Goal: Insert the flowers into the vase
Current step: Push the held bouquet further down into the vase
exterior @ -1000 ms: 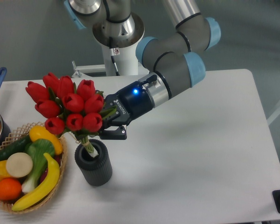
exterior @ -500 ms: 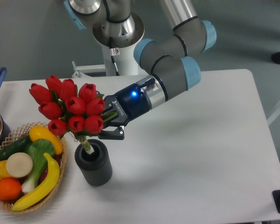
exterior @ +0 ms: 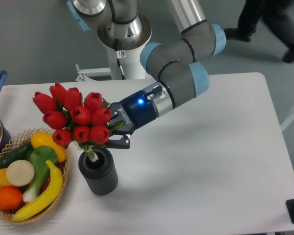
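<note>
Basket (exterior: 5,213) of toy produce (left)

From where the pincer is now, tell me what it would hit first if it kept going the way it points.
The pincer points left and slightly down, shut on the flowers. Beyond them, the basket of toy produce likely comes first, though depth is unclear.

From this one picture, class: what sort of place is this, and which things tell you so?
Probably a robotics lab: a robot arm on a plain white table, with toy produce in a basket.
</note>
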Robot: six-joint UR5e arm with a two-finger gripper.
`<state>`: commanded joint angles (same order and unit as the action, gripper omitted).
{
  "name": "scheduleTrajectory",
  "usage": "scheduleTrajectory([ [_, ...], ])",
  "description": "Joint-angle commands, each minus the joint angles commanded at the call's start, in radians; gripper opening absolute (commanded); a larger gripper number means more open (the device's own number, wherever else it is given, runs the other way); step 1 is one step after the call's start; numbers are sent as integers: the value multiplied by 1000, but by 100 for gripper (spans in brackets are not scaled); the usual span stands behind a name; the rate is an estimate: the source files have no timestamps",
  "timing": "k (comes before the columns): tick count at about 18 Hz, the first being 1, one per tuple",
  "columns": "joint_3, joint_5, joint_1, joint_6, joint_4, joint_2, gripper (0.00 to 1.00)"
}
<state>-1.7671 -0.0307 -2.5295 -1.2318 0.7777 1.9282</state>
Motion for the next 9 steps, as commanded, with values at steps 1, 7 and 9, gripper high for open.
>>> scheduleTrajectory([
  [1,-3,0,2,0,0,2,22],
  [7,-44,-2,0,-31,-5,18,22],
  [9,-54,0,0,-37,-5,23,22],
])
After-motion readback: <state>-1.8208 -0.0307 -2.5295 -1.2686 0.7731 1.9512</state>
